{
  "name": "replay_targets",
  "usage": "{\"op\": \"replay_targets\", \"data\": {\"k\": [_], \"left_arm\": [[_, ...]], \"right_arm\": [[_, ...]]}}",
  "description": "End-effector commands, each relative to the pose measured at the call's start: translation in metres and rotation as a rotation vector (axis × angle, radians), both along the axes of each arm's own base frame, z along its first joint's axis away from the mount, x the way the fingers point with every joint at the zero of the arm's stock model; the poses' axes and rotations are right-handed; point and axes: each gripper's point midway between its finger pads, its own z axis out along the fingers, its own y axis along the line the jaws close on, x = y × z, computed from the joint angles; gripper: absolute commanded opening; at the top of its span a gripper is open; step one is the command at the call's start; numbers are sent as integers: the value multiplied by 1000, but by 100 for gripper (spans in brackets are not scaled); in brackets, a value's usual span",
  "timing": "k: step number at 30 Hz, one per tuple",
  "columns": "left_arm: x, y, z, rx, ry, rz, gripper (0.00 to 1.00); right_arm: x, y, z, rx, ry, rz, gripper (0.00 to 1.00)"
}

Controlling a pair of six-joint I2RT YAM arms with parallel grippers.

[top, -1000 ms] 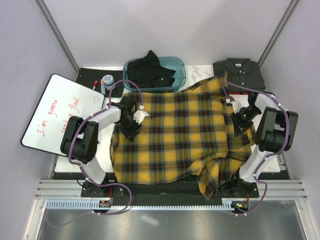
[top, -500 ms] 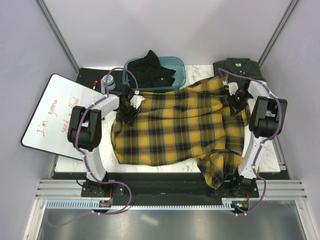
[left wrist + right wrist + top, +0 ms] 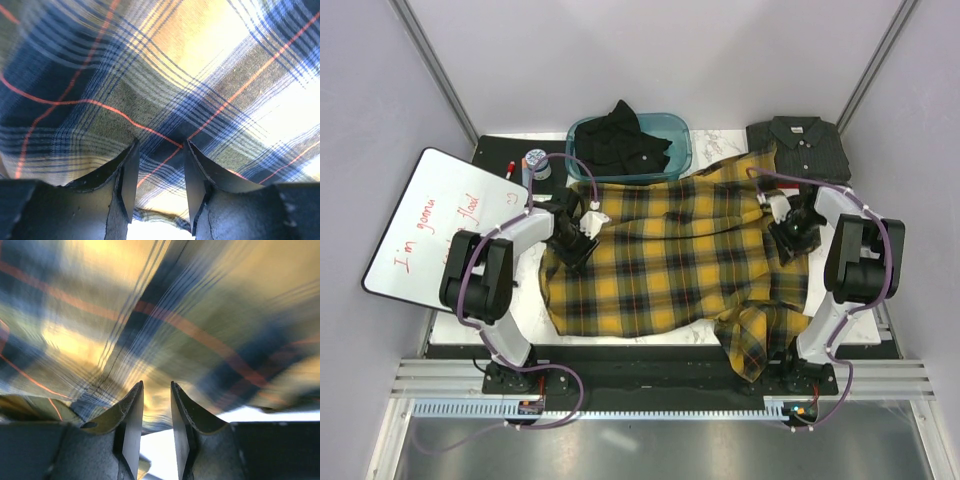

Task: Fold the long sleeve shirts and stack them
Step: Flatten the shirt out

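Note:
The yellow-and-black plaid shirt [image 3: 675,255] lies spread across the table, one corner hanging over the near edge at the right. My left gripper [image 3: 572,245] is at its left edge. In the left wrist view the left gripper [image 3: 161,145] has its jaws apart, with plaid cloth [image 3: 165,75] in and beyond the gap. My right gripper [image 3: 790,232] is at the shirt's right side. In the right wrist view it [image 3: 157,386] is narrowly open over blurred plaid [image 3: 200,315]. The black shirt [image 3: 625,140] is heaped in a teal bin. The charcoal shirt [image 3: 802,140] lies folded at the back right.
The teal bin [image 3: 682,135] stands at the back centre. A whiteboard [image 3: 430,225] with red writing leans off the table's left side. A marker [image 3: 510,168] and a small round container [image 3: 535,160] lie on a black mat at the back left.
The shirt was dragged away from the near edge and bunched shorter. Both grippers then came back a little toward me, the right one also inward over the cloth.

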Motion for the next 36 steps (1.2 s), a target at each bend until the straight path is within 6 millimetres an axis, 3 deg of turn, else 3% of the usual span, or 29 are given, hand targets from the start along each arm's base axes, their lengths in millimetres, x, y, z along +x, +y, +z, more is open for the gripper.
{"op": "replay_targets", "data": {"k": [1,3,5,6,7,8,9,10,12,15,16,17,18,19,22,25,29,32,36], "left_arm": [[-45,18,-17,54,88,-48,47],[-57,23,-14,65,96,-59,47],[-73,26,-9,60,103,-75,48],[-84,28,-7,61,123,-86,49],[-97,31,-8,64,147,-98,50],[-102,25,3,28,118,-137,51],[-118,26,9,13,160,-161,52],[-126,25,14,-2,159,-184,52],[-141,18,32,-60,159,-257,54],[-109,5,60,-96,33,-260,59],[-84,-3,77,-111,-37,-239,60],[-71,-6,81,-115,-54,-223,60],[-60,-10,84,-116,-60,-208,60],[-37,-15,83,-115,-69,-174,59],[3,-23,77,-111,-119,-114,59],[27,-20,59,-58,-109,-70,58],[36,-18,35,-39,-87,-41,56],[25,-14,17,-19,-39,-41,54],[-6,-6,-1,-8,18,-60,53]], "right_arm": [[-57,-8,-30,-63,135,79,34],[-74,-16,-30,-111,157,107,33],[-106,-23,-33,-157,219,168,32],[-115,-26,-24,-176,201,185,31],[-139,-25,-24,-170,254,209,31],[-150,-28,-20,-178,266,248,31],[-157,-28,-10,-189,240,270,31],[-176,-23,-3,-165,286,294,30],[-183,-15,13,-124,249,339,30],[-156,-8,41,-82,165,319,33],[-125,2,61,-29,71,289,38],[-108,6,68,-3,39,266,39],[-76,9,76,24,16,212,41],[-55,13,77,52,-14,182,41],[10,13,69,78,-77,85,38],[49,10,49,57,-90,42,36],[61,0,13,0,-67,29,35],[40,-3,-12,-21,-8,57,35],[-14,-2,-30,-42,66,94,36]]}}
